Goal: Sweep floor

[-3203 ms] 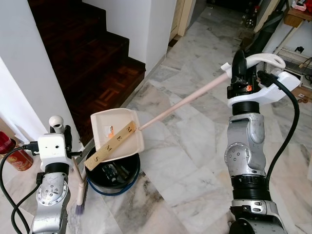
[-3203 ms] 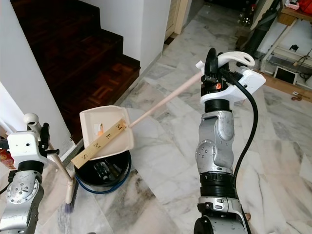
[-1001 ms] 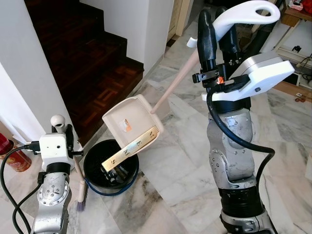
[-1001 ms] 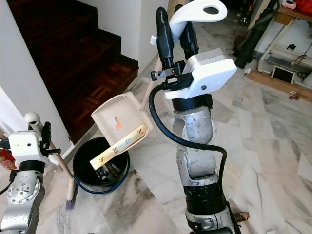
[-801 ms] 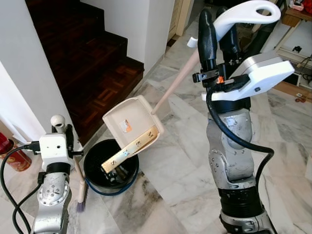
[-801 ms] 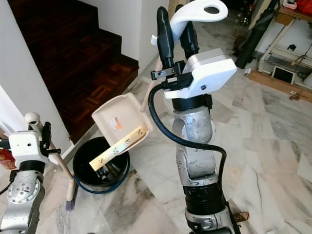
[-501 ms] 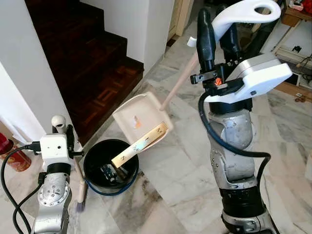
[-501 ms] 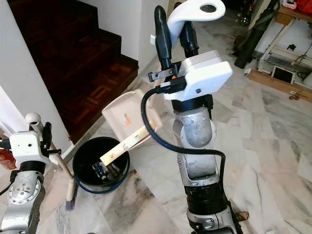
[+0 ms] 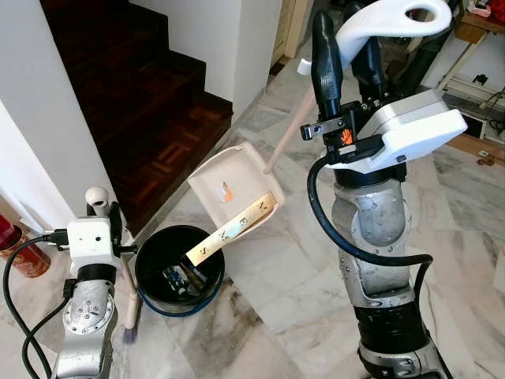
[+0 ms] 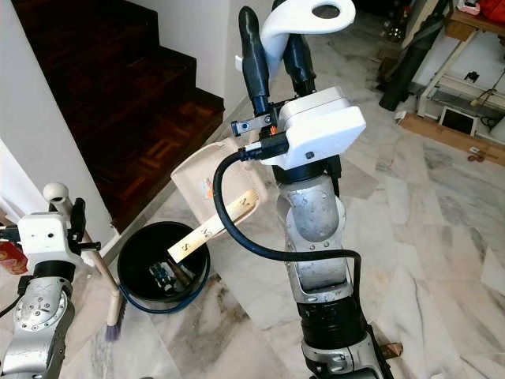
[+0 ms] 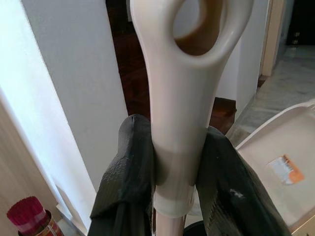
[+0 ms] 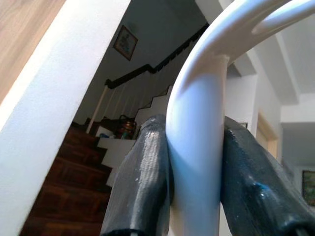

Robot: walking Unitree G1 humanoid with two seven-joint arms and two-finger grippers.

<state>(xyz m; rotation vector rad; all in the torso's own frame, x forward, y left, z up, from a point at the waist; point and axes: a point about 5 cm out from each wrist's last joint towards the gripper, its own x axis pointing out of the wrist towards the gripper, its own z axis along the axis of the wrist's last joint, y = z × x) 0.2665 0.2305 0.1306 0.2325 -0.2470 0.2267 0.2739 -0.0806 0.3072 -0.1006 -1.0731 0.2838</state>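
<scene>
My right gripper [image 9: 344, 35] is raised high and shut on the white looped handle [image 12: 196, 147] of a cream dustpan [image 9: 229, 180]. The pan hangs steeply tilted above a black bucket [image 9: 155, 265] on the marble floor. A flat wooden strip with letters [image 9: 233, 229] slants from the pan's lip down over the bucket, where some dark bits lie. My left gripper [image 11: 178, 177] is shut on the cream looped top of a broom handle [image 11: 177, 98]. The broom [image 9: 129, 304] stands upright beside the bucket, bristles on the floor.
Dark wooden stairs [image 9: 150, 87] rise behind the bucket between white walls [image 9: 39, 126]. A red can [image 9: 17, 251] stands at the far left. Shelves and clutter [image 9: 477, 75] line the back right. Open marble floor [image 9: 268, 300] spreads in front and to the right.
My right arm has lifted and tipped the dustpan much steeper. The pan moved up and right, and the lettered strip is still partly on it, its lower end over the bucket. The left arm and broom stayed put.
</scene>
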